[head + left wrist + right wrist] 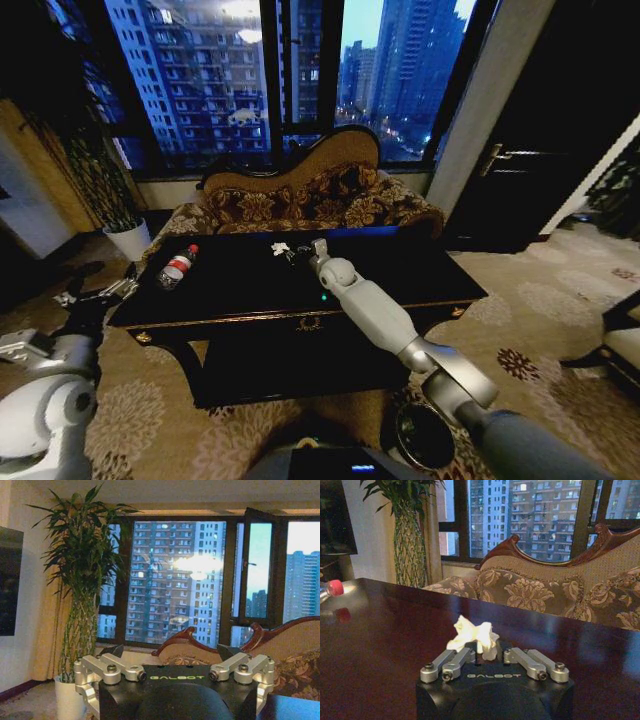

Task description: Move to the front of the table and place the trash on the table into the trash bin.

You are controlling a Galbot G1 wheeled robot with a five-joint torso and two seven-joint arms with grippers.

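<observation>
Right end effector [479, 656] reaches over the black tabletop [420, 265], fingers closing on the crumpled white paper wad [472, 636] near the far edge by the sofa [310, 195]. Bottle [178, 267] lies toward the tabletop's left end. Trash bin [422, 435] on the floor at front right. Left end effector [170, 655] held open, beside the tabletop's left end.

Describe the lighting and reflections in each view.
Head view: dim room, bright window, straight lines bowed toward the edges. Right wrist view: the glossy table mirrors the bottle's red cap and a light patch; paper wad pale ahead of the right tool. Left wrist view: strong glare on the window glass.
</observation>
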